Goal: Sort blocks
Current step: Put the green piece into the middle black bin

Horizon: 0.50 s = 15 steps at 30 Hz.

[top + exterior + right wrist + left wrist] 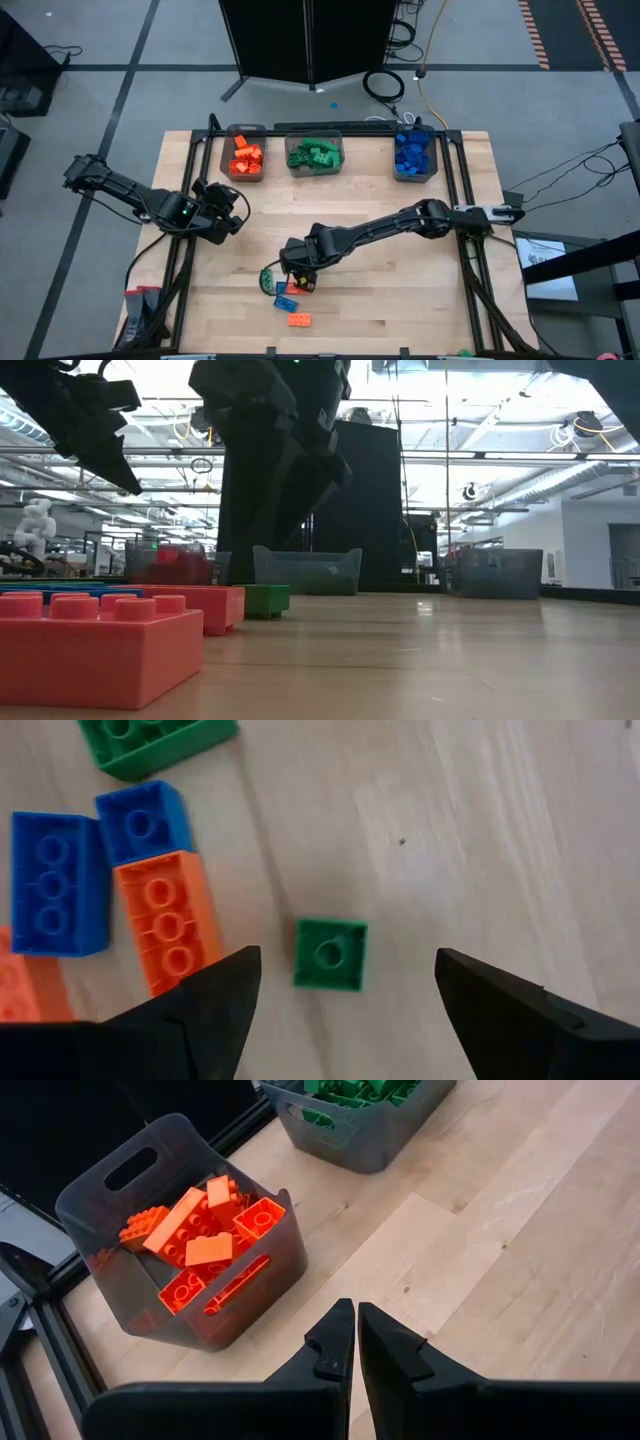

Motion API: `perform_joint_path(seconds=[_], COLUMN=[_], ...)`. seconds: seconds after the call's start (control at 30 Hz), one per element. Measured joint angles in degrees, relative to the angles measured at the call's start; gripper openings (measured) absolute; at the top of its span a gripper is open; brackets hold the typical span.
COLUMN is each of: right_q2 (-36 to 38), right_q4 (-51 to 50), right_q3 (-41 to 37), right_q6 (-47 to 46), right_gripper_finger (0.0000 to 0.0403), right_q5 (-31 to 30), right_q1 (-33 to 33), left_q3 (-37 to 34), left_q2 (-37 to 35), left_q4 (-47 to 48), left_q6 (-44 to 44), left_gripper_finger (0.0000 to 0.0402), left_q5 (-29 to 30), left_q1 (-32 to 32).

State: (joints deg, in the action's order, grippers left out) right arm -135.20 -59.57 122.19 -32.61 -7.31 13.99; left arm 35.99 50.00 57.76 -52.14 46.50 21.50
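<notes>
**Now: right arm over the last loose bricks, small green one between its fingers**

Broadly, the wooden table (400,290) carries three grey bins along its 12 o'clock edge: the orange bin (245,152) toward 11, the green bin (315,153) at 12 and the blue bin (413,155) toward 1, each already holding bricks of its colour. Only a small cluster of loose blocks (290,300) remains, down near the 6 o'clock edge.

The right gripper (300,275) reaches across from the 3 o'clock side and hangs directly over that cluster, so it is plainly the nearer arm. Its jaws stand wide apart and hold nothing. In its wrist view the small green block (330,953), a squarish two-by-two piece turned upside down, lies on bare wood between the two fingers, centred in the gap. Being square, it shows no long axis to line up with. An orange block (165,920) and a blue block (50,885) lie just beside it on one side, near that finger (200,1010); a straight descent looks likely to clear them, though narrowly.

The left gripper (228,212) waits at 9 o'clock, near the orange bin, its jaws together and empty.
</notes>
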Motion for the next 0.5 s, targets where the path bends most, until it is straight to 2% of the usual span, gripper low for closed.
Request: perform_joint_path(seconds=[0.33, 0.5], right_q2=[0.00, 0.07], right_q4=[-0.07, 0.62], right_q3=[-0.09, -0.93], right_q6=[2.24, 2.01], right_gripper_finger=[0.0338, 0.0342], right_q5=[3.38, 3.24], right_q1=[-1.85, -1.80], left_q3=[0.00, 0.00], left_q2=[0.00, 0.00], left_q4=[-0.02, -0.04], left_q6=[0.02, 0.02], left_gripper_finger=[0.0023, 0.0023], left_q5=[0.00, 0.00], left_q1=[0.00, 0.00])
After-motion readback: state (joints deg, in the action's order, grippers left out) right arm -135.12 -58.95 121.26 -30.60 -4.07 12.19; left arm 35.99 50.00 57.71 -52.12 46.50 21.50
